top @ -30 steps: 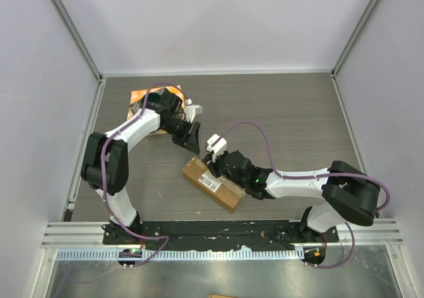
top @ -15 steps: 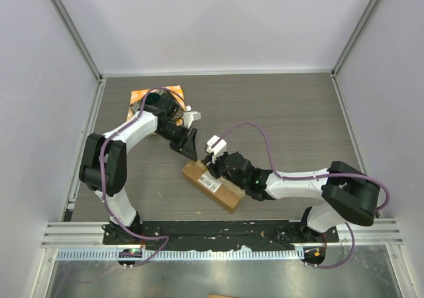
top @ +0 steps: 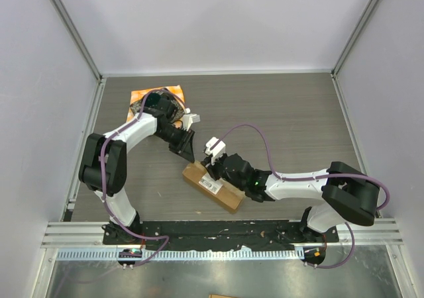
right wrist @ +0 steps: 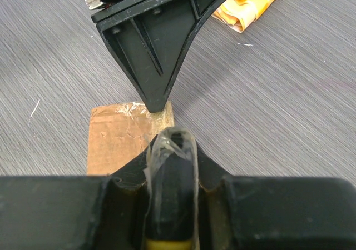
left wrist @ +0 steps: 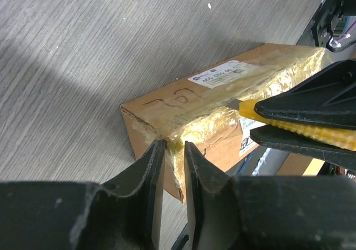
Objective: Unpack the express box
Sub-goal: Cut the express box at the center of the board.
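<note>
Express box [left wrist: 161,103] corner between narrowly parted left fingers [left wrist: 150,178] (grip unclear), right fingers [left wrist: 311,103] clamped on a yellow box cutter

Lab test cell, white walls [top: 218,20], aluminium framing [top: 71,30], grey table [top: 291,112]

A grey table [top: 285,119] bears the express box [top: 199,177] and an orange cloth [top: 173,89].

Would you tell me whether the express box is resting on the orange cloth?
No, the express box lies directly on the grey table, clearly apart from the orange cloth at the far left.
</note>
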You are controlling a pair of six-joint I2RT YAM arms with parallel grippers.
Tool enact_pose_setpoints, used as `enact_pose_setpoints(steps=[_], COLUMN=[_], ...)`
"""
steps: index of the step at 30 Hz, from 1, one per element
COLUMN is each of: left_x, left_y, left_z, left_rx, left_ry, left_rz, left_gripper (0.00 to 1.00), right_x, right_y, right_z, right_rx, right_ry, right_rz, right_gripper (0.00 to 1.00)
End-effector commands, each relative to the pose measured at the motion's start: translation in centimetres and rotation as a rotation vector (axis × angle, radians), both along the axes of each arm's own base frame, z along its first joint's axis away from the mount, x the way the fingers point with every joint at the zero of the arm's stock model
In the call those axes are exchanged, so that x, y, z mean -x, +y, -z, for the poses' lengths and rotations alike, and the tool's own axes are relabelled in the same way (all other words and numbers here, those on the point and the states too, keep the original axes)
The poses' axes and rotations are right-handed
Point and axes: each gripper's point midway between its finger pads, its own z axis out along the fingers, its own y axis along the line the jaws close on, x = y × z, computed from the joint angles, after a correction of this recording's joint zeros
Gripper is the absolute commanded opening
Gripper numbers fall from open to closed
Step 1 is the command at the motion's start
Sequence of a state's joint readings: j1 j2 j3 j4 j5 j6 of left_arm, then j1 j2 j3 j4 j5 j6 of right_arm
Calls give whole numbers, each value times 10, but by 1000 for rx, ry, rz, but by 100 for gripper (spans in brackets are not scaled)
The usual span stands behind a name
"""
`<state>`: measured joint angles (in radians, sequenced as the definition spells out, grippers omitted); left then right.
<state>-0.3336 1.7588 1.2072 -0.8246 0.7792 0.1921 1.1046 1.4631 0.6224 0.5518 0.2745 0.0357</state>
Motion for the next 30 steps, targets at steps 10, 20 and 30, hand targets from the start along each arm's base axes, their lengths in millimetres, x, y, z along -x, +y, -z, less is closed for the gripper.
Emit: enact_pose_setpoints(steps=[10,20,30], left_x=[-13,-20,-20], left_y=[3,25,33], left_z=[12,29,27], left_rx=[-72,-213,-248], left_ry=[-69,-130,-154], left_rz=[-60,-126,-154], left_gripper=[0,0,0], right_x=[18,47,64], right_y=[3,-14,-20], right_z=[6,11,21], right_rx=[18,34,62], right_ry=[22,59,90], right_rz=[-23,6,43], right_gripper=[1,1,1])
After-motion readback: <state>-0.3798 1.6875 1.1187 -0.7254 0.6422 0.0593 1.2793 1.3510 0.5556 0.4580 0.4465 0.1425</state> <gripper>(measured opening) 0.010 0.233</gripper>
